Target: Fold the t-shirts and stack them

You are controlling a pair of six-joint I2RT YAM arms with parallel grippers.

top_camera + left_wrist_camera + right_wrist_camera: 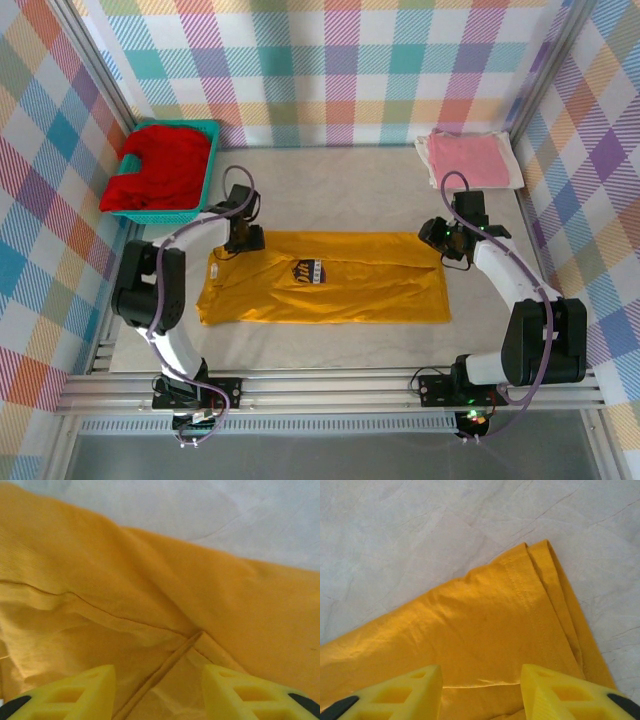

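A yellow shirt (330, 290) lies spread across the middle of the desk (330, 190), collar end toward the left of the frame and its dark chest print (308, 270) facing up; its upper long edge is folded over onto the body. The left claw (243, 240) sits low over the shirt's upper left corner. In its wrist view its yellow fingers (75, 690) stand partly apart above a creased seam, with nothing pinched between them. The right claw (440, 238) is at the upper right corner (the hem end), and its jaws are also partly apart over the doubled hem, the cloth lying flat beneath. A red shirt (160, 170) is bundled in the teal basket (150, 215) at upper left. A pink shirt (470, 160) lies folded at upper right, well apart from the yellow one.
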